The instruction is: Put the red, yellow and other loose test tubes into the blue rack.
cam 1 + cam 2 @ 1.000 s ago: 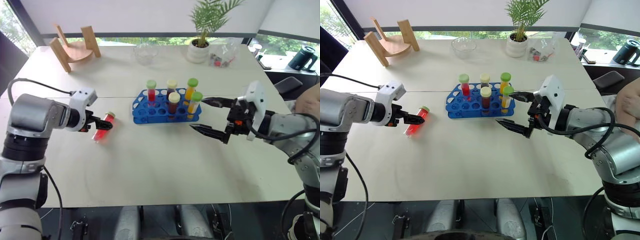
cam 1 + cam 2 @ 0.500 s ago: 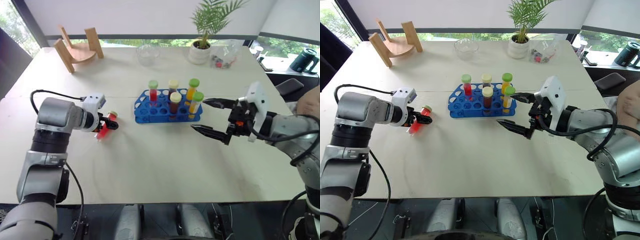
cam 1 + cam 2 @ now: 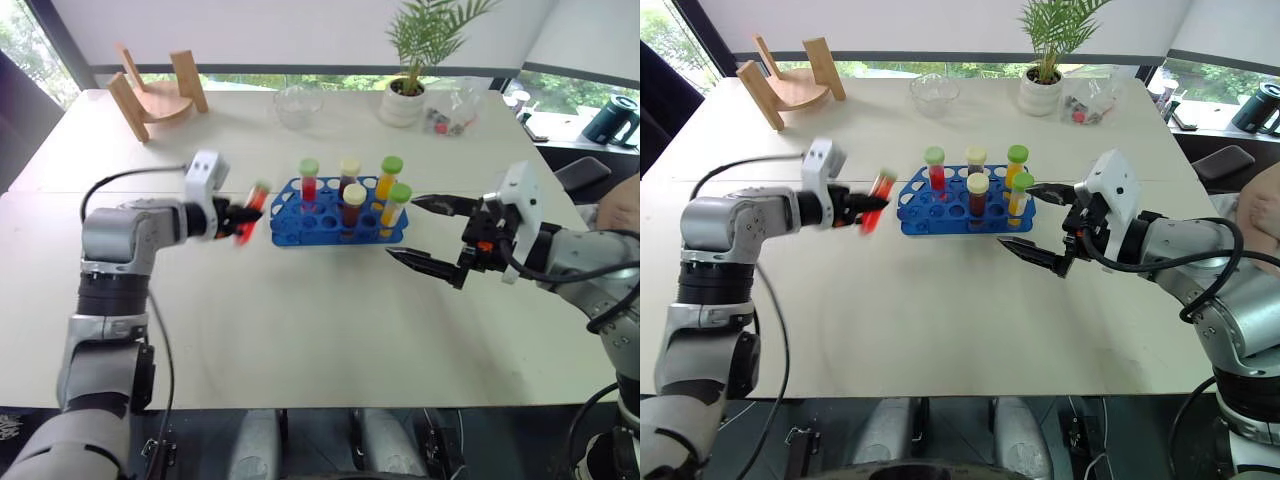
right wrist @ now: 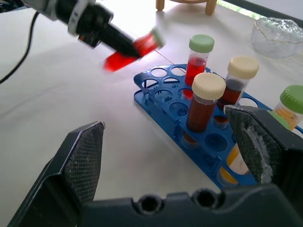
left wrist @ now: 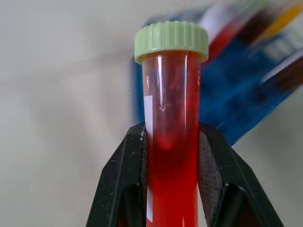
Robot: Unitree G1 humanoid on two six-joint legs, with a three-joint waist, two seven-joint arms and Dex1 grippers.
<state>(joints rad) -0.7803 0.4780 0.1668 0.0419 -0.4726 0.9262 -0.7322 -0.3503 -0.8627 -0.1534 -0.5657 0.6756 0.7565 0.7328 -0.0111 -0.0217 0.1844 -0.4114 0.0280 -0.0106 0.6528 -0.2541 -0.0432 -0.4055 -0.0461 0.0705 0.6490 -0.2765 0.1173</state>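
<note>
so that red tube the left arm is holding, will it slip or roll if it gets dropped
The red tube looks smooth, clear and round, so it would probably roll on the table. The left gripper clamps its bare wall with both jaws, so some slipping seems possible. It is mostly full of liquid, so likely a bit weighty.

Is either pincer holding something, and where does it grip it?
The left pincer holds a red tube around its middle, green cap free. The right pincer holds nothing.
</note>
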